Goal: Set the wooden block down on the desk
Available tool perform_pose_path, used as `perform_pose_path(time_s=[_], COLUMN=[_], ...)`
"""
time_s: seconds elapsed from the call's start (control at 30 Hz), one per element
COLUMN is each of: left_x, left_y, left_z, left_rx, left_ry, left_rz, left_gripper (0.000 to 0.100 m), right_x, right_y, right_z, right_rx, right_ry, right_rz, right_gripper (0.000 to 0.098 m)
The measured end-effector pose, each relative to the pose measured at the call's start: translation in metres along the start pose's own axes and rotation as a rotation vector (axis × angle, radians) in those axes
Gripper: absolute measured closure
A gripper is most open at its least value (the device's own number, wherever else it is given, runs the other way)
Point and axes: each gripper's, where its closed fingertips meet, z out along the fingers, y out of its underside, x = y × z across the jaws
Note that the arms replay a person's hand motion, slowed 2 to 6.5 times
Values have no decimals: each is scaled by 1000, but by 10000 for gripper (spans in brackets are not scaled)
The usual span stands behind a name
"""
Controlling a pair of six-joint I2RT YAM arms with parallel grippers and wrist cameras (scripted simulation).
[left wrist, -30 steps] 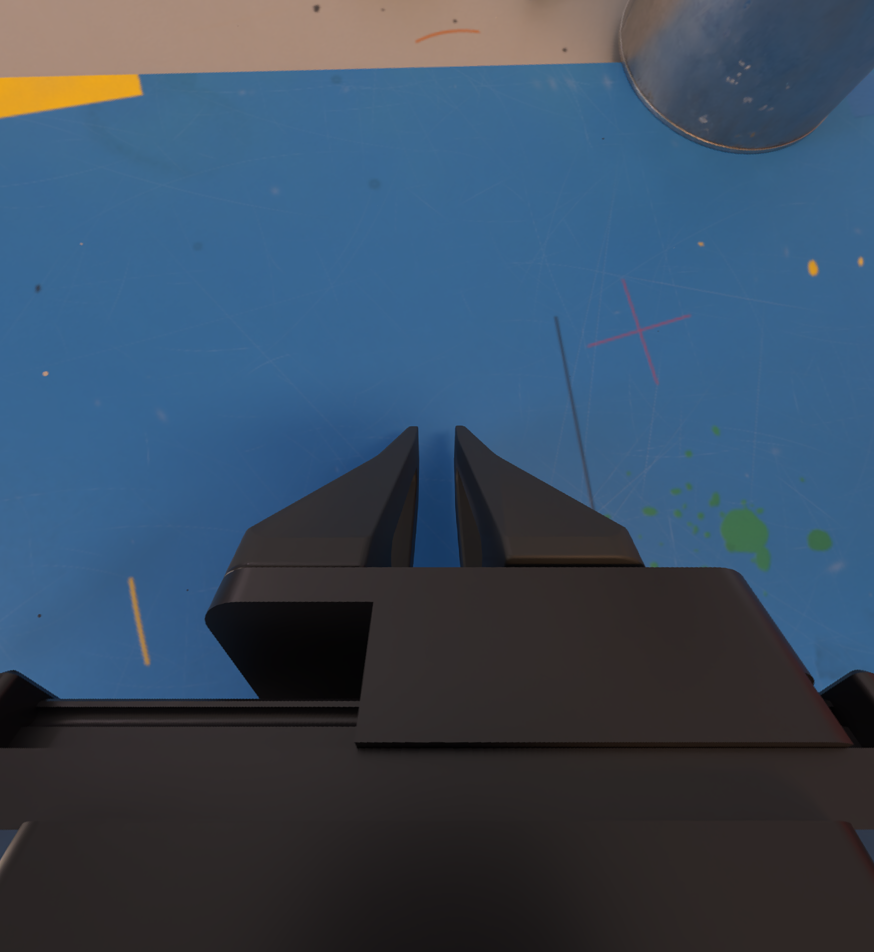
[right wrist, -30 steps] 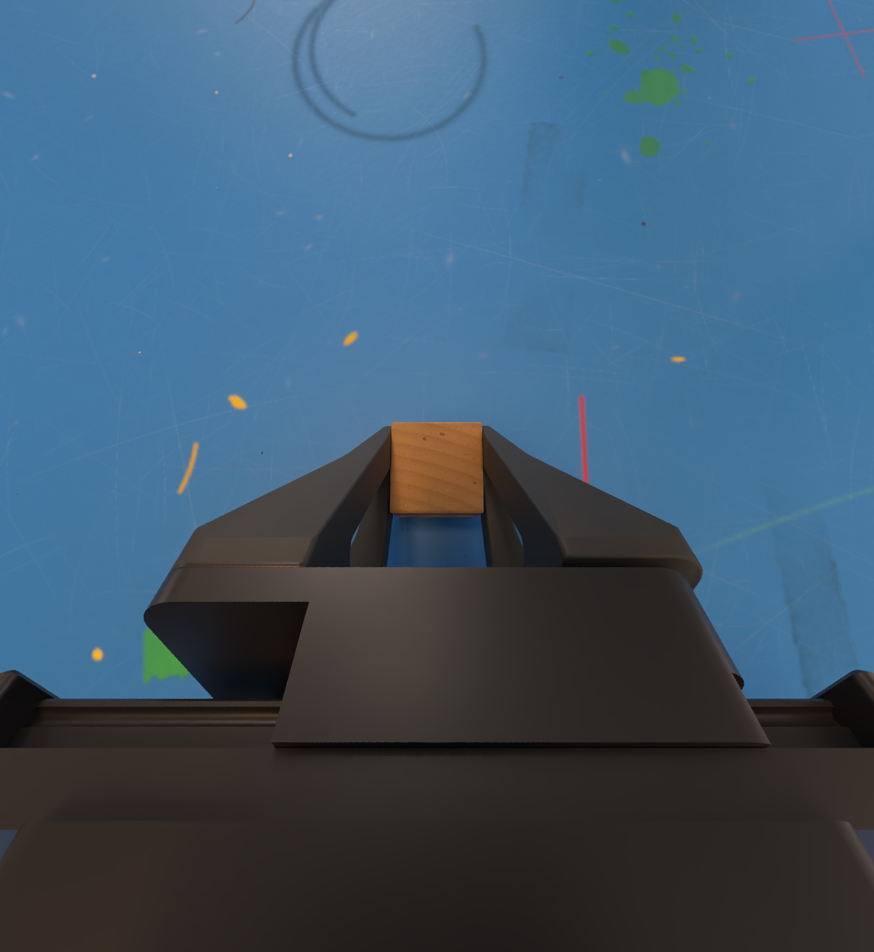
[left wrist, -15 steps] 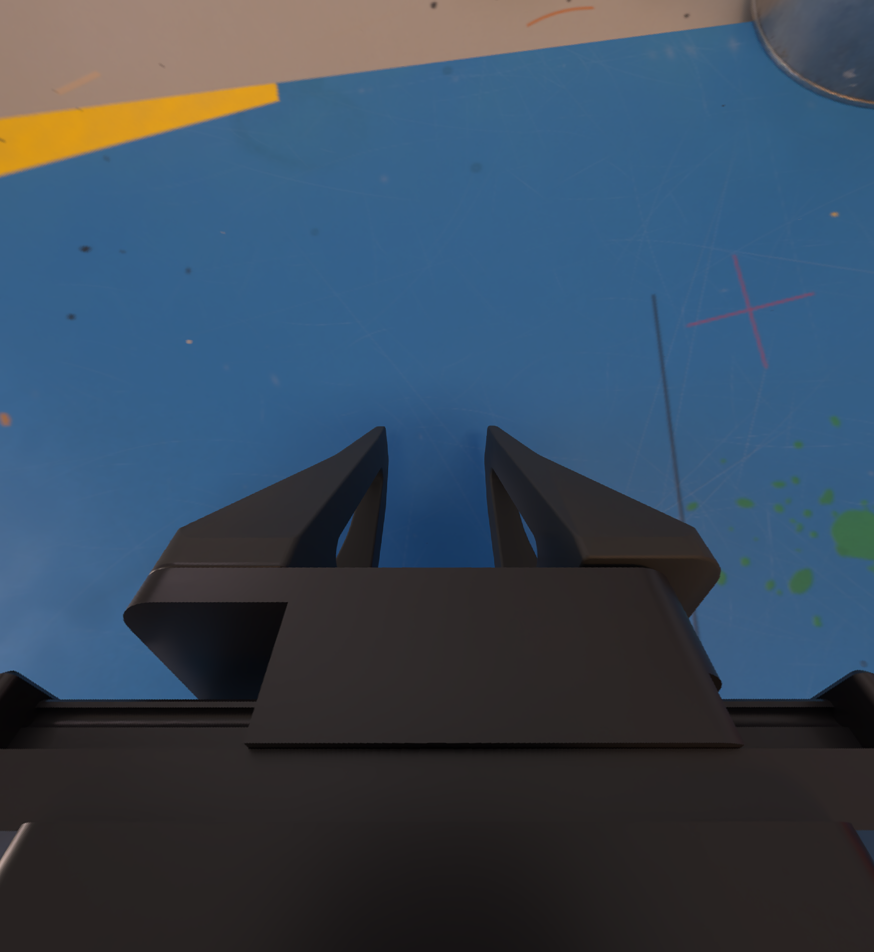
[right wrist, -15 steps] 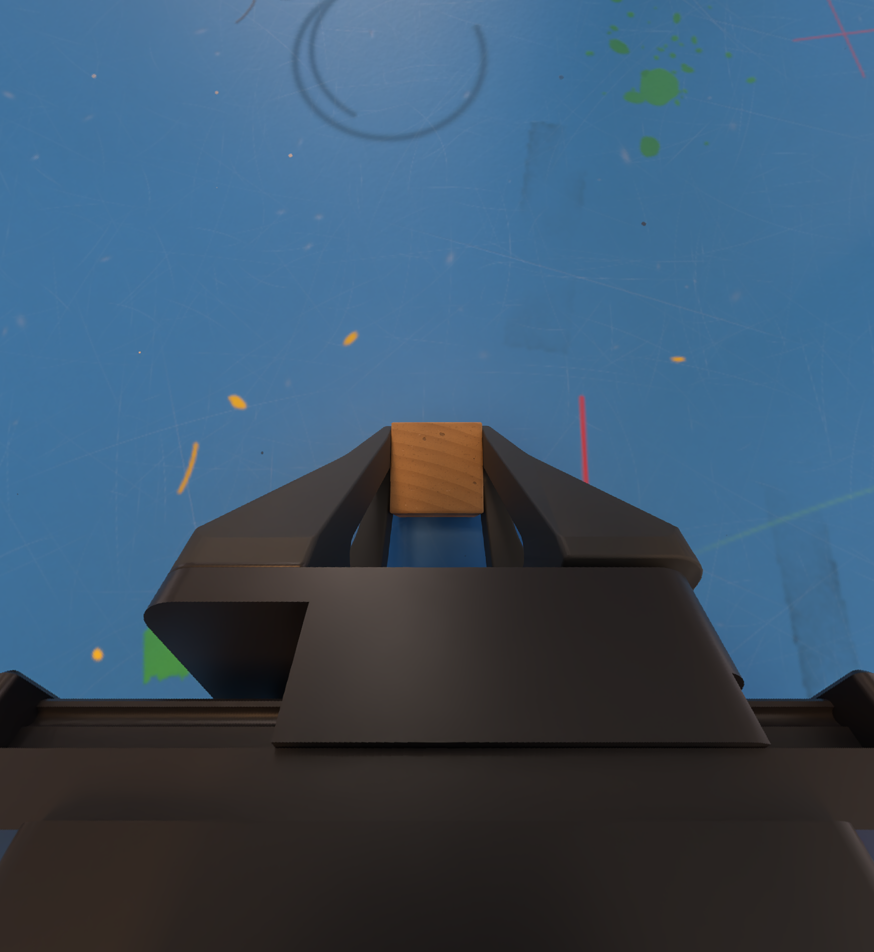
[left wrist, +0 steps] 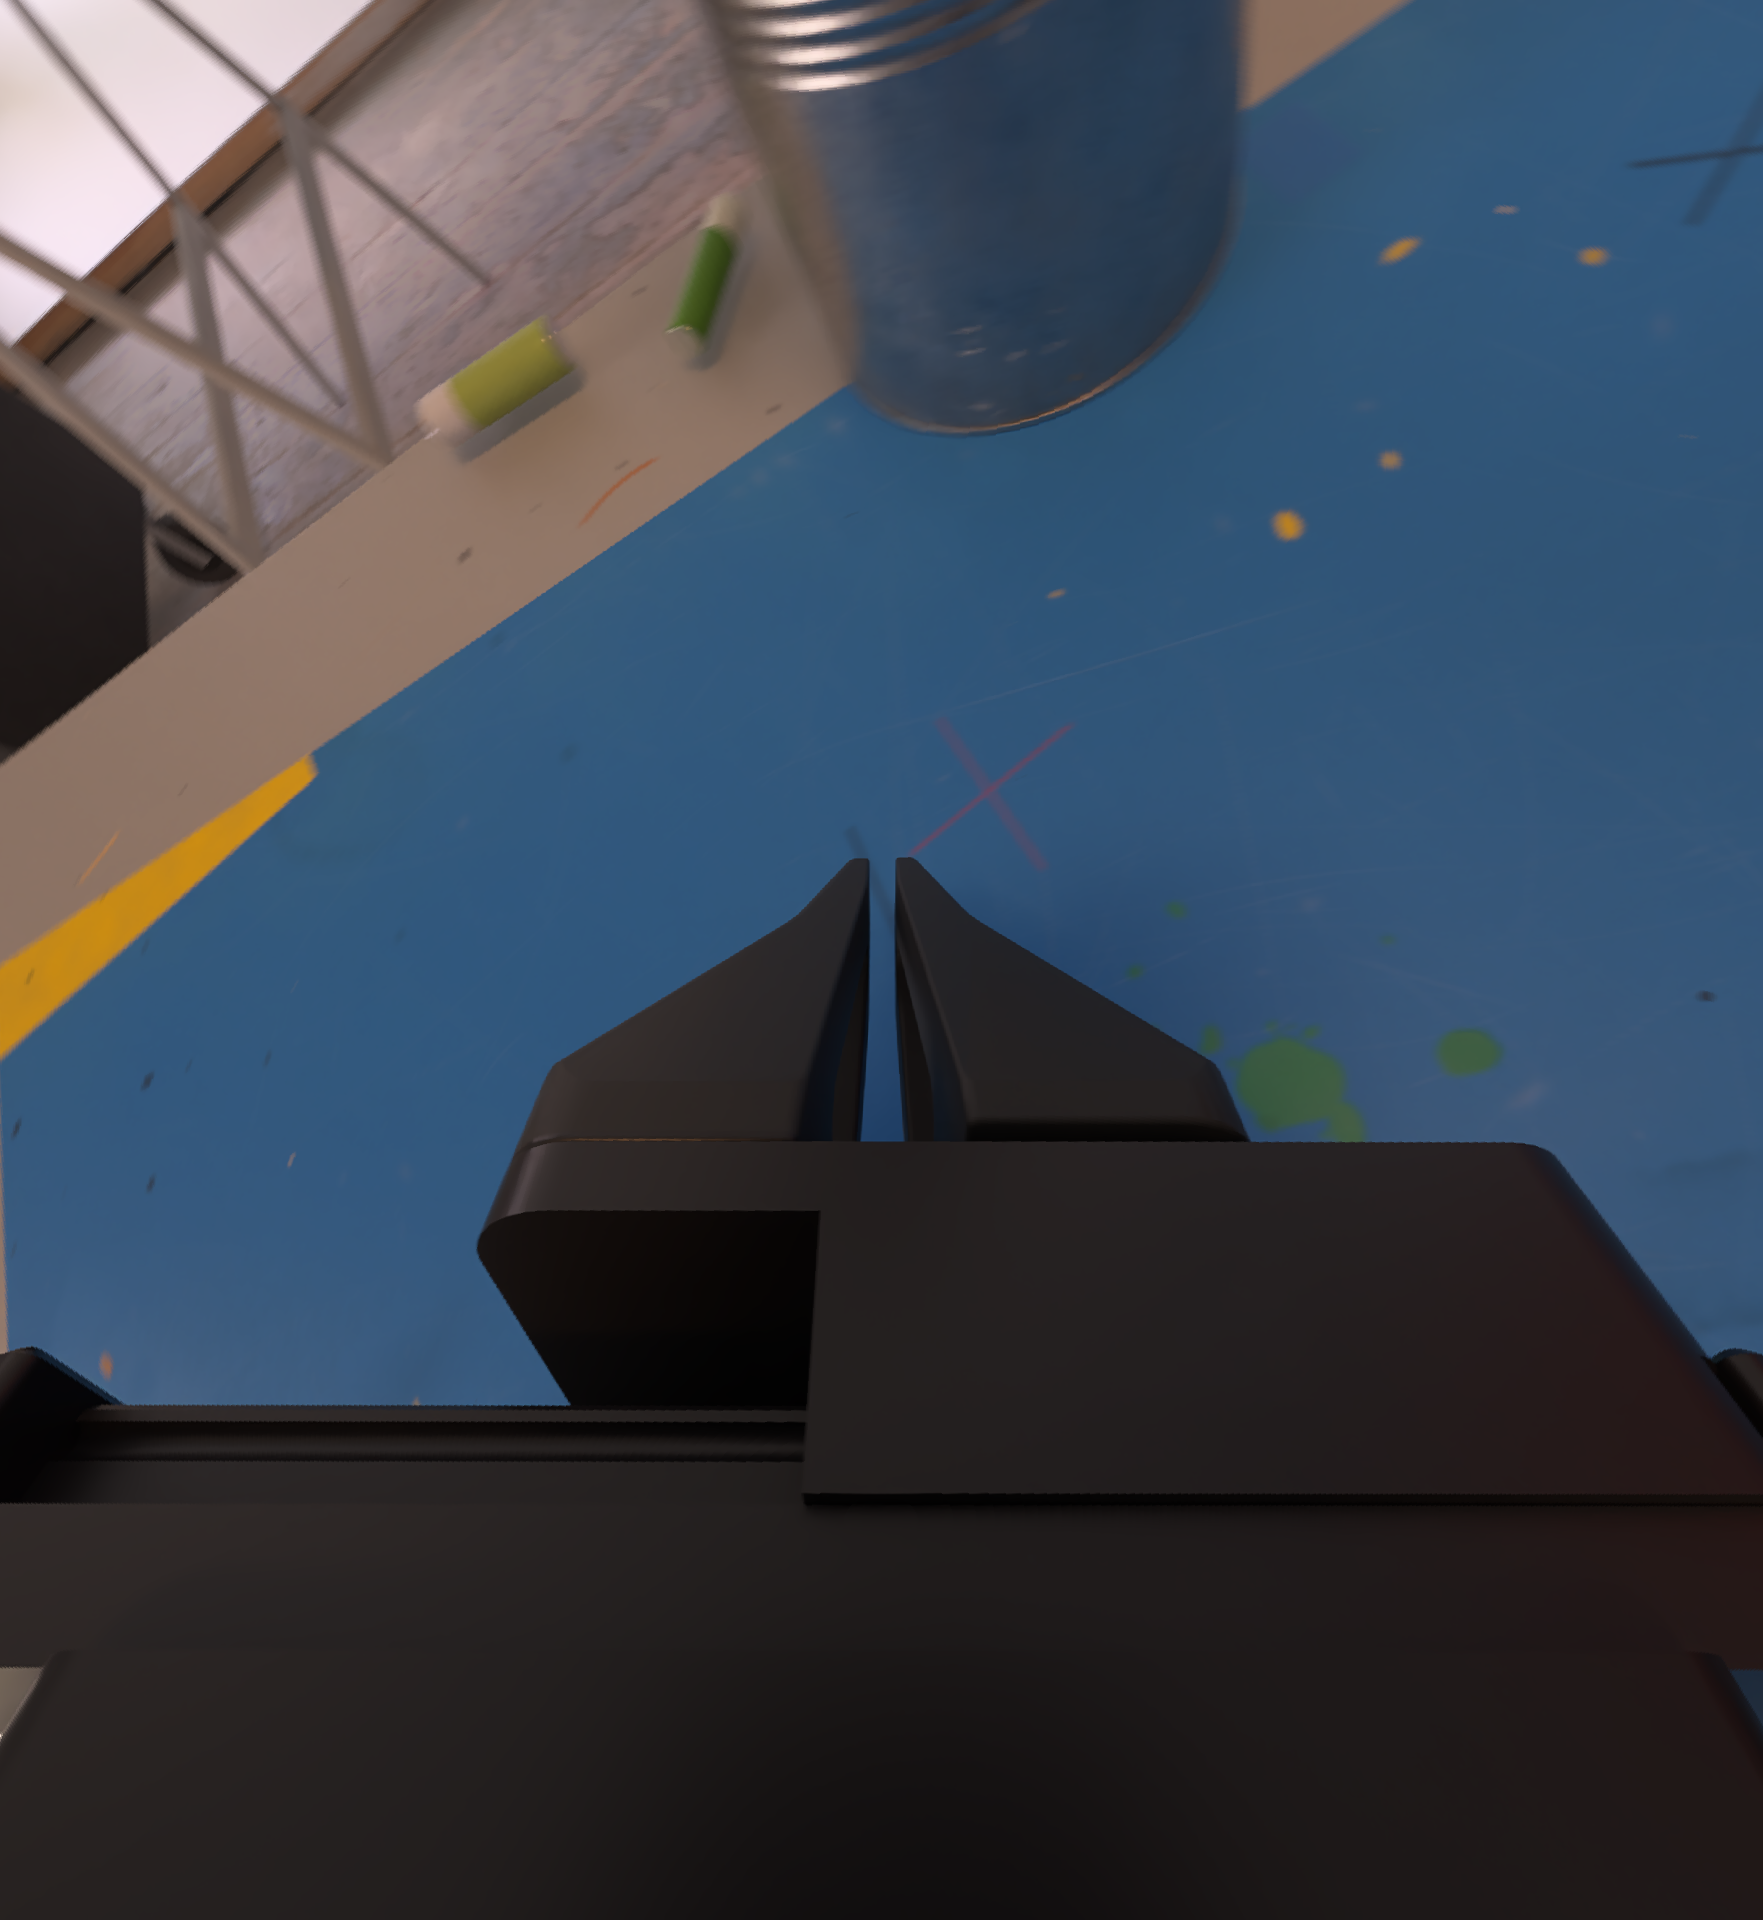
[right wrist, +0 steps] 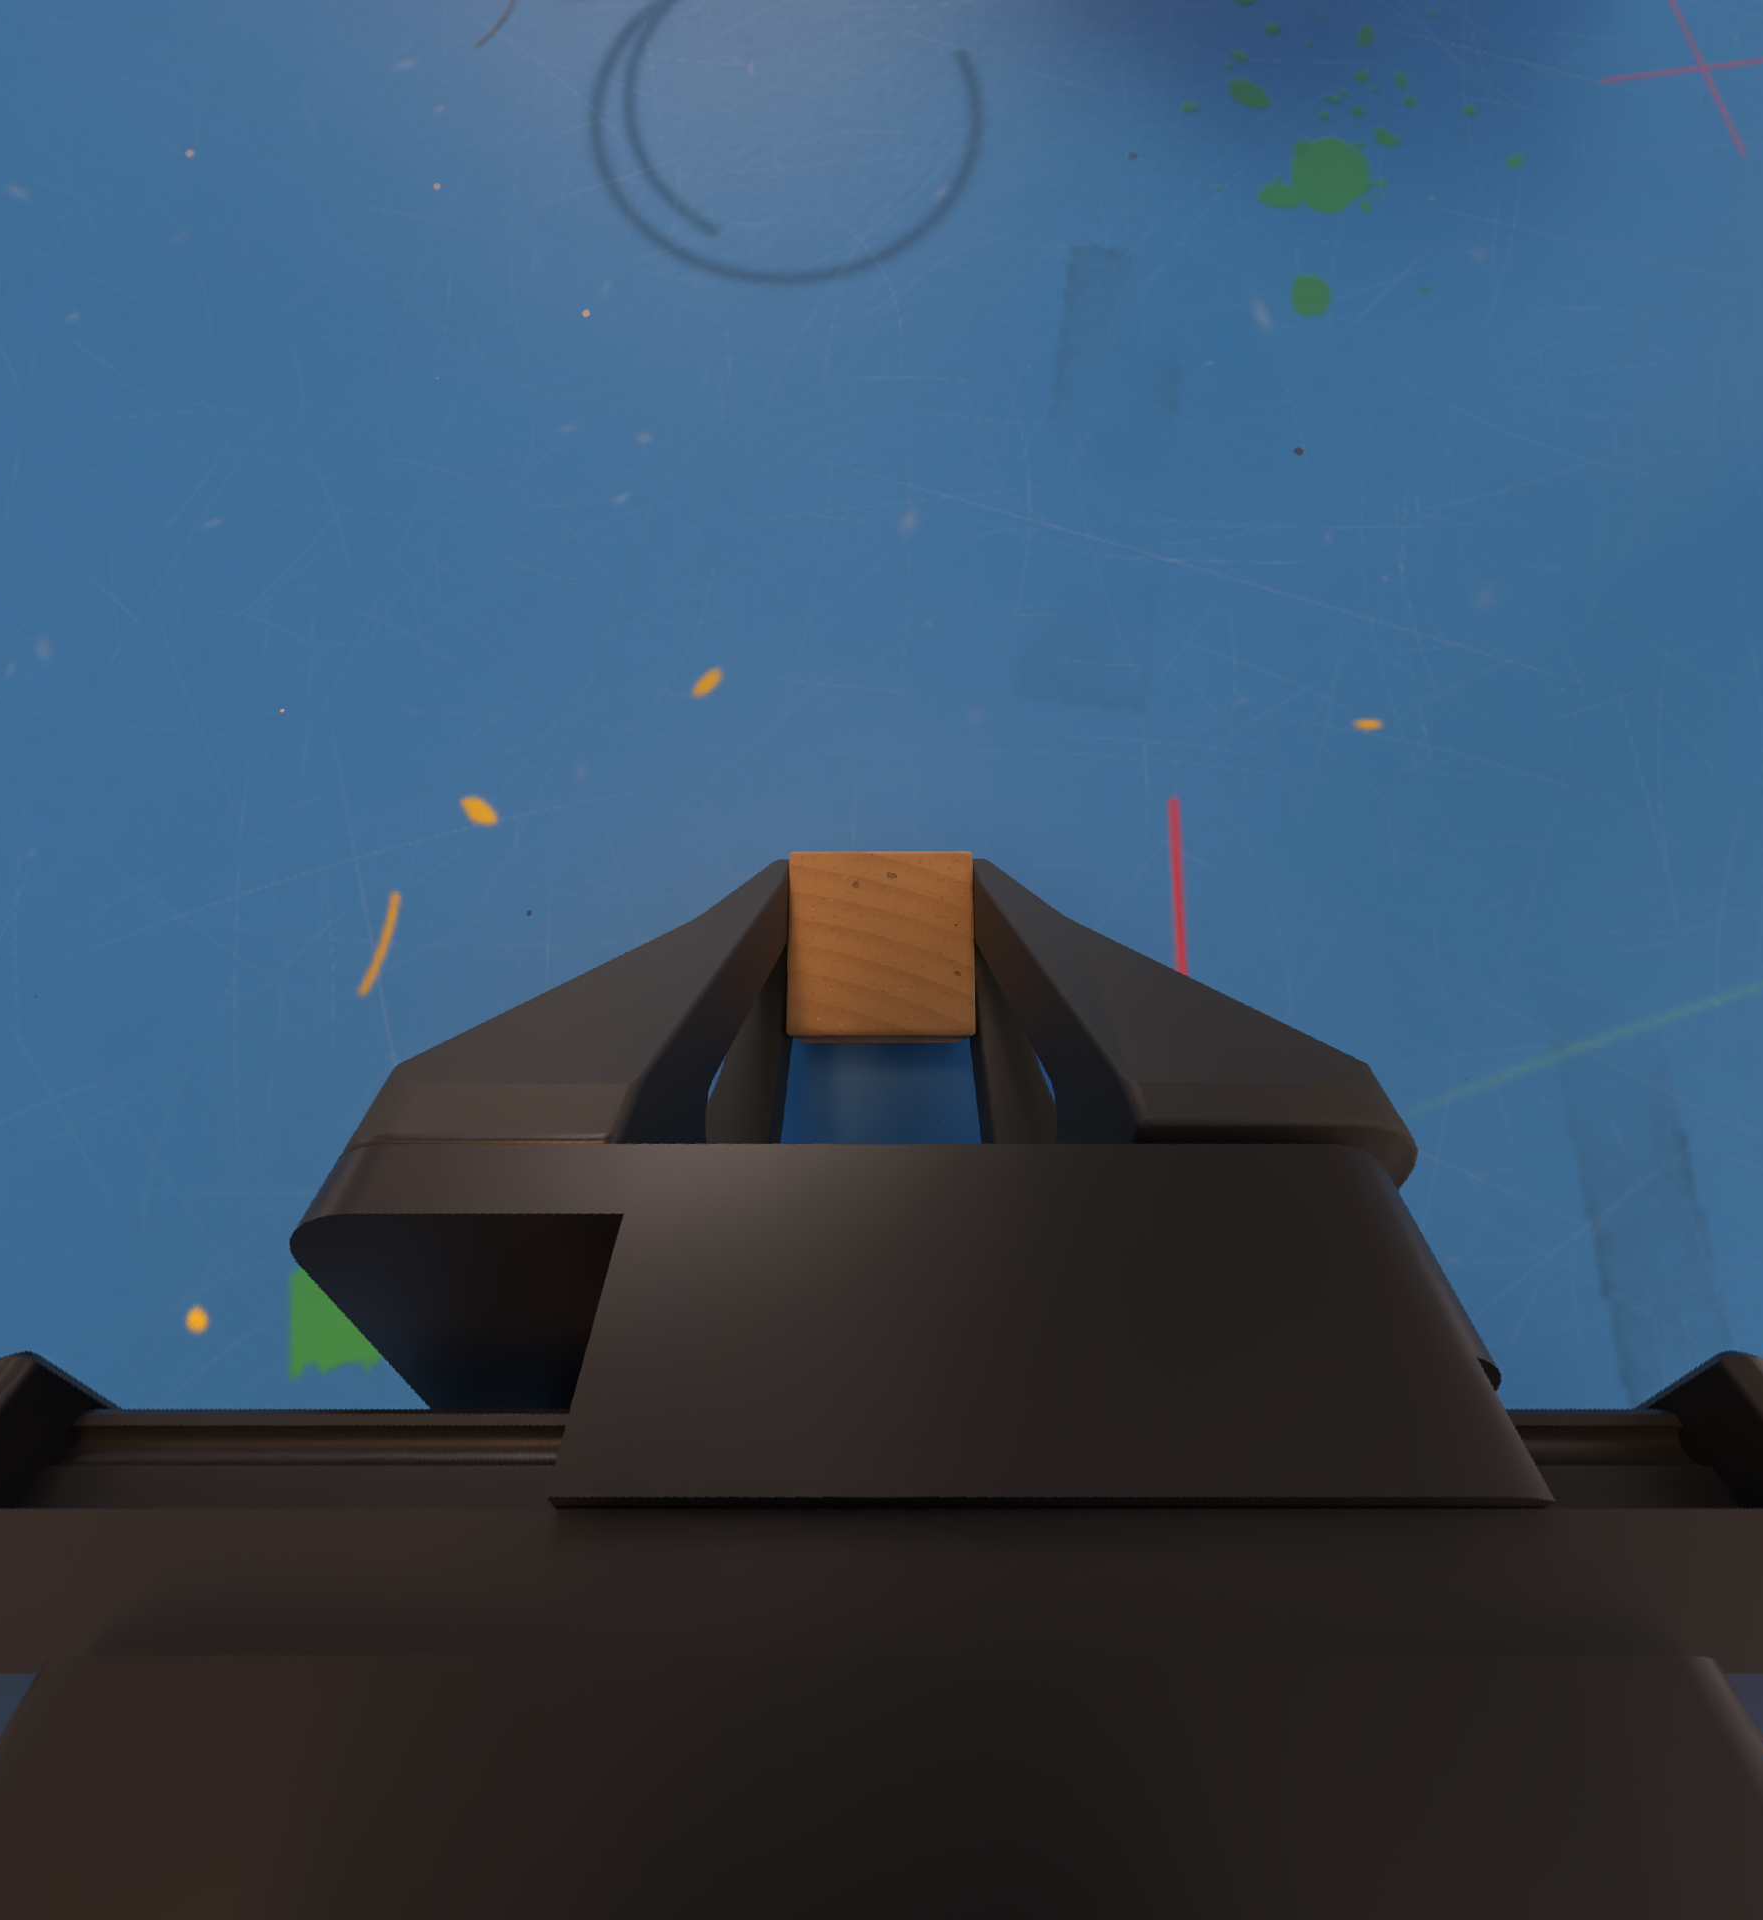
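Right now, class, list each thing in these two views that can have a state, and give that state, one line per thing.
Right hand: shut on the wooden block.
Wooden block: gripped between the fingertips, square face toward the camera.
Left hand: shut, holding nothing.
Metal can: upright on the blue mat's far edge.
Two green tubes: lying on their sides on the desk beyond the mat.
Blue mat: flat, scratched, paint-spattered.
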Motion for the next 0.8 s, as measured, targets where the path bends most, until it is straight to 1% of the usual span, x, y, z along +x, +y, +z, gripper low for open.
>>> perform_pose_path(time_s=[0.07, 0.17, 0.3, 0.37, 0.47, 0.6, 0.8], left_x=[14, 30, 43, 46, 49, 56, 73], left_y=[-5, -6, -2, 0, 0, -3, -6], left_z=[7, 17, 27, 31, 33, 33, 31], left_rx=[-11, -59, -136, -160, -168, -158, -126], left_ry=[46, 89, 128, 136, 140, 161, 216], left_rz=[61, 138, 183, 185, 172, 136, 74], left_gripper=[987, 993, 993, 993, 992, 992, 992], right_x=[0, 0, 0, 0, 0, 0, 1], right_y=[0, 0, 0, 0, 0, 0, 0], right_z=[0, 0, 0, 0, 0, 0, 0], right_rx=[0, 0, 0, 0, 0, 0, 1], right_ry=[0, 0, 0, 0, 0, 0, 1], right_rz=[0, 0, 0, 0, 3, 10, 16], right_gripper=[709, 709, 709, 709, 709, 709, 709])
